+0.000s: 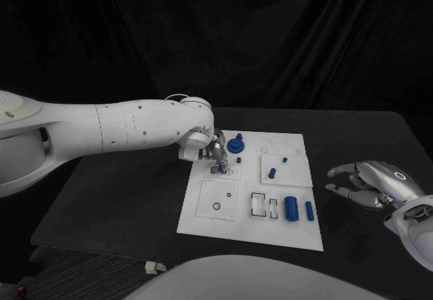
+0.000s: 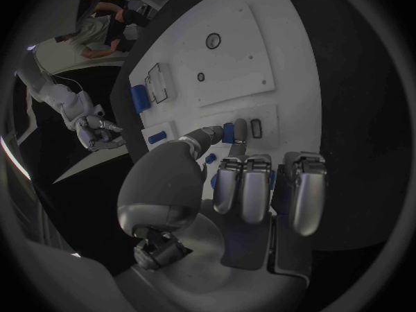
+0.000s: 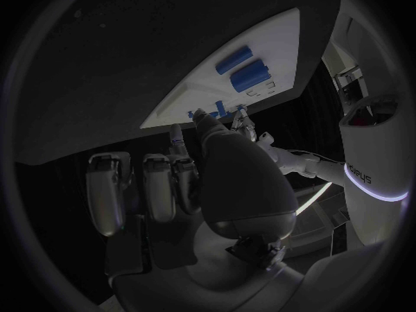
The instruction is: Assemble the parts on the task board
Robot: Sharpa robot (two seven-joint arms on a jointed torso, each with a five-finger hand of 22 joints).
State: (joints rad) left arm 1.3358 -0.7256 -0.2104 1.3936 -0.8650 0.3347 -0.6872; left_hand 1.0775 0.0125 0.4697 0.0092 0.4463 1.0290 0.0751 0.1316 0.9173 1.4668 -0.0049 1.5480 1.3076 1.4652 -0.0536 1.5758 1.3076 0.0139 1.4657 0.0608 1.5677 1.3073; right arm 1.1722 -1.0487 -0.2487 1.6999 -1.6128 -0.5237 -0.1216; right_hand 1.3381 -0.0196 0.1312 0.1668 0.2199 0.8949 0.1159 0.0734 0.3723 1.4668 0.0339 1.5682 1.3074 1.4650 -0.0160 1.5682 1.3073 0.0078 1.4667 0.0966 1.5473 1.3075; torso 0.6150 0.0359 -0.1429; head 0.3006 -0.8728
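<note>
Over the task board [image 1: 206,220], left robot hand [image 1: 214,152] pinching a half-hidden blue part [image 2: 228,132], right robot hand [image 1: 368,184] empty, fingers apart.

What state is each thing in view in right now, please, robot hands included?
Left robot hand: over the task board, pinching a small blue part between thumb and finger.
Right robot hand: off the board's right side, fingers curled, holding nothing.
Task board: flat on the table.
Large blue cylinder: lying on its side.
Thin blue cylinder: lying beside it.
Blue knob: standing upright on the board.
</note>
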